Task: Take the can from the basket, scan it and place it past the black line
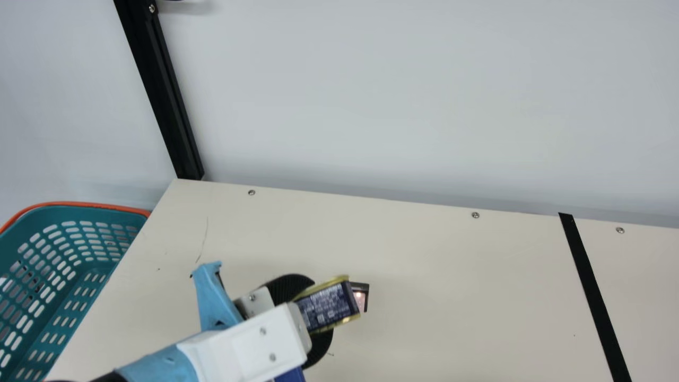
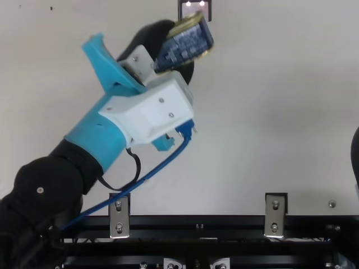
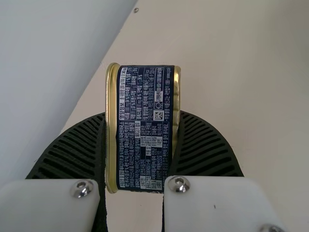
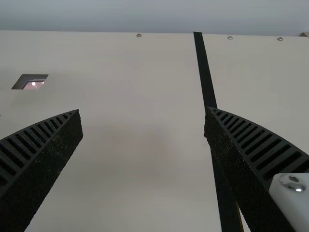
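As right tool (image 2: pixel 356 159) gapes, left tool (image 1: pixel 321 309) pinches the can (image 3: pixel 146 130), long axis pointing outward.

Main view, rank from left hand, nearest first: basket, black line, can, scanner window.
1. Can: gripped in the left hand.
2. Scanner window: to the view's right, just beyond the can's free end.
3. Basket: at the view's left, past the table edge.
4. Black line: well off toward the view's right.
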